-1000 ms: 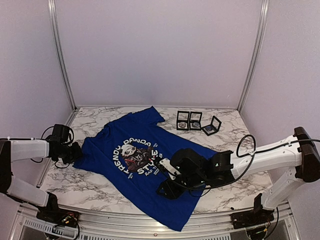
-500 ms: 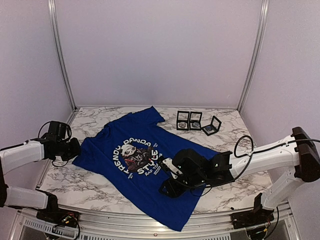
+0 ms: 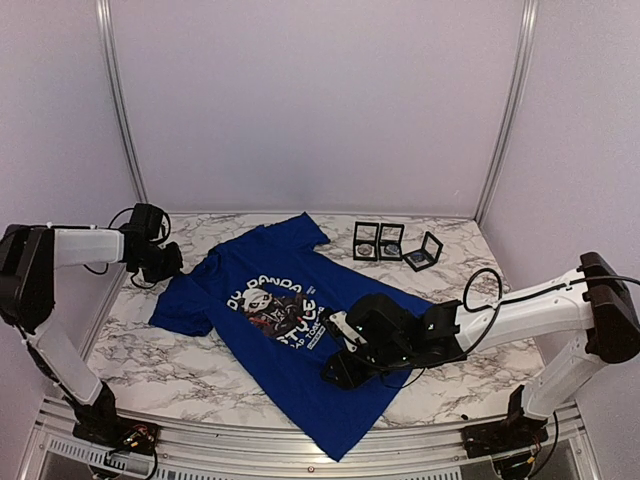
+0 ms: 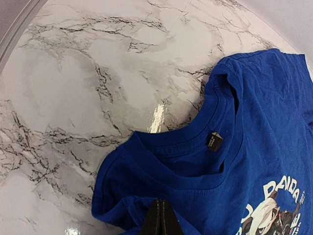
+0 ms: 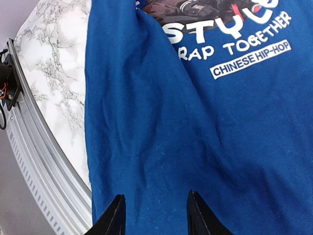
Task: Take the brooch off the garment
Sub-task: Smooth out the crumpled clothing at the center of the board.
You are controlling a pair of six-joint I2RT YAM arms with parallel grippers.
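Note:
The garment (image 3: 262, 372) is a royal-blue T-shirt with a white-lettered panda print (image 3: 268, 312), lying skewed on the marble table. My left gripper (image 3: 168, 262) is at its far left shoulder. In the left wrist view the collar and neck label (image 4: 214, 142) lie ahead, and my left gripper (image 4: 162, 208) is shut with bunched blue fabric (image 4: 146, 186) at its tips. My right gripper (image 3: 336, 372) hovers open over the shirt's lower half (image 5: 171, 122), below the "RAP TOGETHER" lettering (image 5: 234, 46); its fingers (image 5: 113, 215) hold nothing. No brooch shows in any view.
Three small black display boxes (image 3: 366, 241) (image 3: 391, 241) (image 3: 423, 252) stand at the back right of the table. The metal front rail (image 5: 34, 166) runs close to the shirt's hem. White walls enclose the table (image 3: 140, 350) on three sides.
My left gripper closed and swung toward the far left corner; the shirt shifted and turned with it, its hem sliding left. The right arm barely moved.

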